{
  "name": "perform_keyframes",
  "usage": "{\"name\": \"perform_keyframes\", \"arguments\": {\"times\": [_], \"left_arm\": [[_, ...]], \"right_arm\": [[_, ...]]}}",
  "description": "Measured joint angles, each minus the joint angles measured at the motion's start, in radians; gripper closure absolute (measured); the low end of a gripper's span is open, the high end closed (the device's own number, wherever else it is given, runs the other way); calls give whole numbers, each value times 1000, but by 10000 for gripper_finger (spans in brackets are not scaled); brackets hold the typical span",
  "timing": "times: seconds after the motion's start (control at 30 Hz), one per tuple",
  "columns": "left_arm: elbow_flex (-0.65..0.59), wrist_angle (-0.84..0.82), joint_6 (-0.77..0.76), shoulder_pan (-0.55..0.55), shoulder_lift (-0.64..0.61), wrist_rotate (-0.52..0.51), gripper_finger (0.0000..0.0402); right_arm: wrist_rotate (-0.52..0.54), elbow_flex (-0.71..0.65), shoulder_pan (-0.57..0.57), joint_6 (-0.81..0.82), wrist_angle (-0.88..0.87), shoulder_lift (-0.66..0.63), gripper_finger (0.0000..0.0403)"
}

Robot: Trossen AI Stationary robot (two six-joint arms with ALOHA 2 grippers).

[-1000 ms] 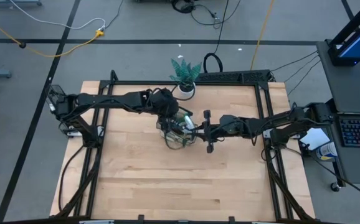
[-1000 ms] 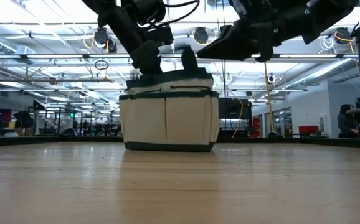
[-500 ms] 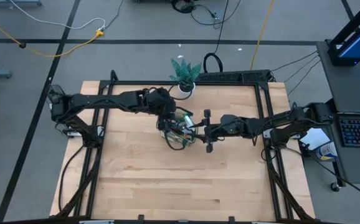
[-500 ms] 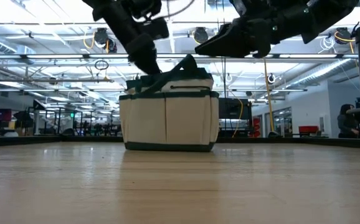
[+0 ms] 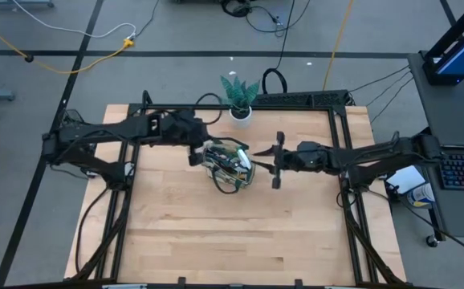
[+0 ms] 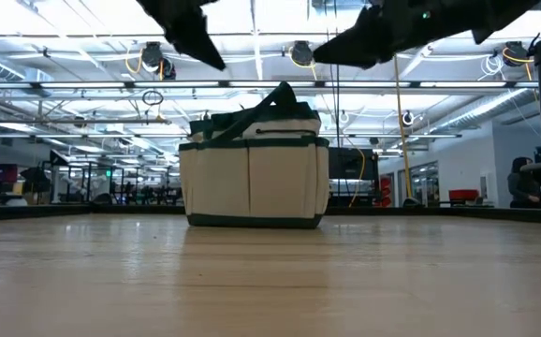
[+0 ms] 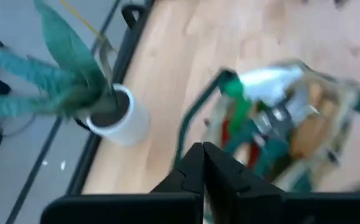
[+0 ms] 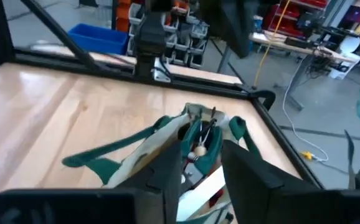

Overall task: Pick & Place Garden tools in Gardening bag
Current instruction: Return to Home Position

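The beige gardening bag (image 5: 228,167) with dark green trim stands upright on its base mid-table; it also shows in the low view (image 6: 254,168). Several garden tools stick up inside it, among them a green-and-white spray bottle (image 7: 261,81) and wooden handles (image 7: 311,124). One green handle loop (image 6: 280,94) stands up above the rim. My left gripper (image 5: 193,152) is shut and empty, just left of the bag and above it (image 7: 203,163). My right gripper (image 5: 275,160) is open and empty, to the right of the bag, its fingers (image 8: 198,180) pointing at it.
A green plant in a white pot (image 5: 239,112) stands at the table's far edge, just behind the bag; it also shows in the left wrist view (image 7: 114,115). A black frame (image 5: 144,112) runs around the wooden table. Bare wood lies toward the near edge.
My left gripper has risen out of the bag's top and drawn back toward the table's left edge. My right gripper has drawn back from the bag toward the right edge and up. The bag has stayed in place, its handle loop now standing free.
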Motion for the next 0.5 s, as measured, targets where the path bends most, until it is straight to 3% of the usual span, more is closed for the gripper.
{"name": "perform_keyframes", "arguments": {"times": [0.17, 0.37, 0.5], "left_arm": [[-4, -40, -16, -23, -76, -5, 390], [-67, -43, -18, -44, -205, -93, 390], [-157, -28, -57, -49, -322, -127, 389]], "right_arm": [[0, 0, 0, 38, -93, -76, 338], [0, 0, 1, 6, -216, -160, 394], [2, 0, 8, 0, -279, -209, 397]]}}
